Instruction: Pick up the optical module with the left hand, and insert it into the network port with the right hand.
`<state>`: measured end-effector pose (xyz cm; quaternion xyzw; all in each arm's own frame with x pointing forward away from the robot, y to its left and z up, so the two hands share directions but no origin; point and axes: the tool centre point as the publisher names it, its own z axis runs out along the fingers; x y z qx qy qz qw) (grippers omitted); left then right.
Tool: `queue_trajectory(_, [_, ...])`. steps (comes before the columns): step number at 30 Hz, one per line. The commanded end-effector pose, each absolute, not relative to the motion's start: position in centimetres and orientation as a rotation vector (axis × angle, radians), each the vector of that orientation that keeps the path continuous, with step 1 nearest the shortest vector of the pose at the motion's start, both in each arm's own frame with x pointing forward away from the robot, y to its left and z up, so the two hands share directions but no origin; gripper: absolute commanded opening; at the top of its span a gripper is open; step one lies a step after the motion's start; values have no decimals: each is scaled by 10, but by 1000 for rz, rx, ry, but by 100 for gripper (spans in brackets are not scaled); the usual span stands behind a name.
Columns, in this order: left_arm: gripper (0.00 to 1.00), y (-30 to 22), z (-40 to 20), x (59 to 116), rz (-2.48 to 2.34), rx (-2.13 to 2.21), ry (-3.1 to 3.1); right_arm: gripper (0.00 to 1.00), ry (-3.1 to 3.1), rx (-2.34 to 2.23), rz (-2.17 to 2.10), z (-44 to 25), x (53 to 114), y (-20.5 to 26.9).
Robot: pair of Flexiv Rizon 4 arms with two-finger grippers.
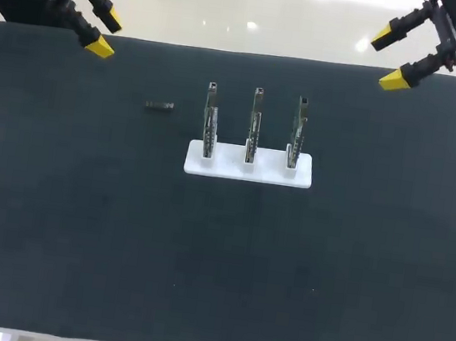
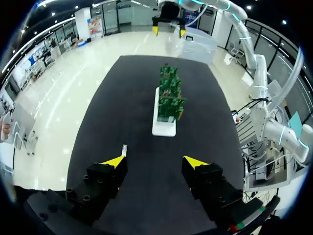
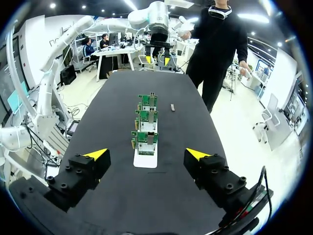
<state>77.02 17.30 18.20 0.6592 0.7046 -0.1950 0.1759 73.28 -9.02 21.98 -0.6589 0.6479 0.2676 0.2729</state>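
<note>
A small dark optical module point(image 1: 159, 105) lies flat on the black mat, left of a white stand point(image 1: 249, 166) holding three upright green boards with network ports point(image 1: 254, 123). My left gripper point(image 1: 101, 30) hangs open and empty over the table's far left corner. My right gripper point(image 1: 394, 56) hangs open and empty over the far right corner. In the left wrist view the module point(image 2: 124, 150) lies just ahead of the left gripper point(image 2: 154, 161), near one fingertip; the boards point(image 2: 170, 93) stand further out. In the right wrist view the stand point(image 3: 145, 159) is ahead of the right gripper point(image 3: 146, 153), the module point(image 3: 172, 106) beyond it.
The black mat point(image 1: 216, 261) covers the whole table, with its front edge near the view's bottom. Across the table each wrist view shows my other arm's gripper: the right gripper point(image 2: 168, 31) and the left gripper point(image 3: 157, 59).
</note>
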Motion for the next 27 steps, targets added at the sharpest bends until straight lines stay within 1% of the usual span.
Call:
queue_trajectory(1, [100,168,159,802,-456,1935,2082,100,1742,-1772,719,220,732,-90])
queue_trajectory(11, [100,168,106,829,-297,2084,2164,100,1742,-1772,719,220,732,-90])
queue_trajectory(20, [100,170,75,838,-246,2232,2165,100,1742,-1772,719,220,732,-90])
queue_trajectory(27, [100,172,62,845,-313,2211,2208,100,1742,-1772,719,220,732,-90])
